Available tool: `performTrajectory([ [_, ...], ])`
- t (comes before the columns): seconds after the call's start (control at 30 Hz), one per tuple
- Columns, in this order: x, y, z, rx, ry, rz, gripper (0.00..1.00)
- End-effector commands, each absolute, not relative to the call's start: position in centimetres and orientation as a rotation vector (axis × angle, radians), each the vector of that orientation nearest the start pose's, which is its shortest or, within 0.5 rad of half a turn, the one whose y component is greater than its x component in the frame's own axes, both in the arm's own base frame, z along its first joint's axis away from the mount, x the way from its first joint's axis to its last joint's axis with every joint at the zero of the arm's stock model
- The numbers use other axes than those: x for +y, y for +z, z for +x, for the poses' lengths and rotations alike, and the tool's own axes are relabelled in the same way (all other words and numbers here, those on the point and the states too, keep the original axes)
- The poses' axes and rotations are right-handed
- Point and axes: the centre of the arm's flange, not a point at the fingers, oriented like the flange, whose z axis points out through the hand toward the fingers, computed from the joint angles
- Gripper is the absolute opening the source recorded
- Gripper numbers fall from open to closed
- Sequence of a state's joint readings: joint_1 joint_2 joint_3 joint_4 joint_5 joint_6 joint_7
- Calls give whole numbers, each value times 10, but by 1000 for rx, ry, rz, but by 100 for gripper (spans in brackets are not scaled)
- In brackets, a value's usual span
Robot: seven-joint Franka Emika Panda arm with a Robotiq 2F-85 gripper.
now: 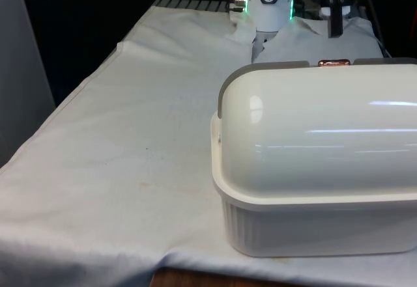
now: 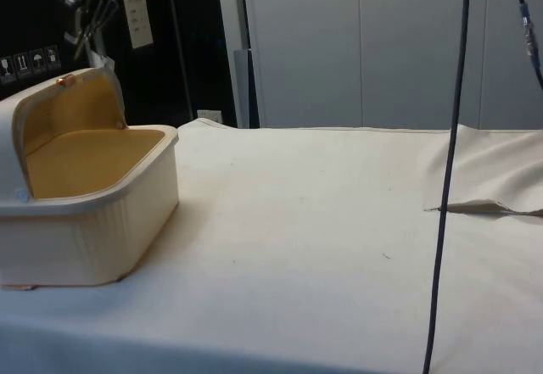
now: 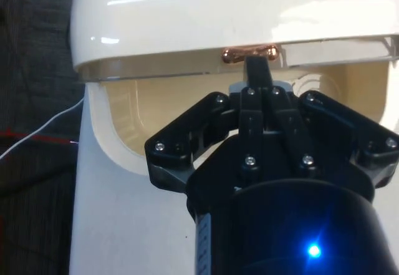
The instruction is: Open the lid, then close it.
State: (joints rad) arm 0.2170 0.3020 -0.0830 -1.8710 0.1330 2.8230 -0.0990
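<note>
Copper handle (image 3: 249,53) (no writing legible) on raised lid (image 1: 313,124); gripper (image 3: 257,69) fingers together.

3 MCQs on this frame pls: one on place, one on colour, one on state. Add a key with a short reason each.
1. Where does the bread box stand in the front view?
A. on that view's right, at the near end of the table
B. on that view's left, at the far end
C. in the middle of the cloth

2. What colour is the small handle on the lid's edge?
A. black
B. copper
C. green

3. What state is the lid in?
A. fully shut
B. taken off and lying on the cloth
C. rolled back, box open

Key:
1 A: the box sits low on the front view's right, near the table's edge.
2 B: the wrist view shows a shiny copper bar, with the gripper right by it.
3 C: the side view shows the tan floor of the box exposed under the raised lid.
</note>
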Motion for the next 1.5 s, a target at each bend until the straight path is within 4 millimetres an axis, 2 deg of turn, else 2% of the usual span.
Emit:
performTrajectory([
  [0.0,87,434,666,-199,-969,-2910,0],
  [0.5,87,461,679,-231,-903,-2934,0],
  [0.73,87,464,682,-237,-883,-2941,0],
  [0.8,87,464,682,-236,-884,-2940,3],
  [0.9,88,464,682,-237,-883,-2936,15],
  [0.93,88,464,682,-238,-887,-2938,15],
  [0.97,88,464,681,-238,-887,-2938,20],
  [1.0,88,464,681,-238,-887,-2938,30],
  [1.33,88,463,681,-237,-888,-2938,80],
  [1.47,87,463,688,-229,-892,-2939,98],
])
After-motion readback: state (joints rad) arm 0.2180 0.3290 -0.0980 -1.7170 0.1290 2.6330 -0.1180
